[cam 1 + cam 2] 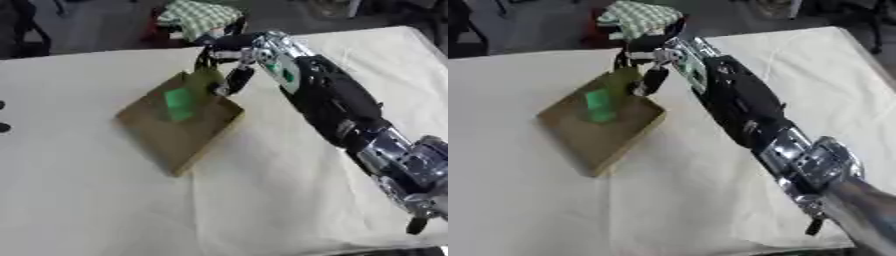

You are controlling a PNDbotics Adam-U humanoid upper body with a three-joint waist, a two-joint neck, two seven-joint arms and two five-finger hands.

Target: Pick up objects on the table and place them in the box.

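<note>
Fingers [234, 82]: curled downward over the far corner of the box; seemed pinched on a yellow-green object [205, 78], though the contact itself was too blurred to confirm.
Right hand [229, 55]: reached in from the lower right, hanging directly above the box's far rim, arm stretched diagonally across the counter.
Held object: pale yellow-green, small, shape unclear; sat between the fingers and the box's far corner, apparently just above or touching the inside.
Key relation: box opening lay straight below and slightly to the robot's left of the fingers; nothing but a short drop seemed left before release.
Box [184, 142]: shallow, brown cardboard, turned diamond-wise on the counter, long axis running from the far corner near the hand toward the near corner.
Inside the box: a bright green block [179, 104], lying upright in the middle, well clear of the fingers.
Nearer hand: the right one, already over the box; left hand's fingertips just seen at the left edge of the left eye view.
Counter [79, 200]: covered in white cloth, with no other loose objects seen near the box.
Likely step: placing, close to letting go.
</note>
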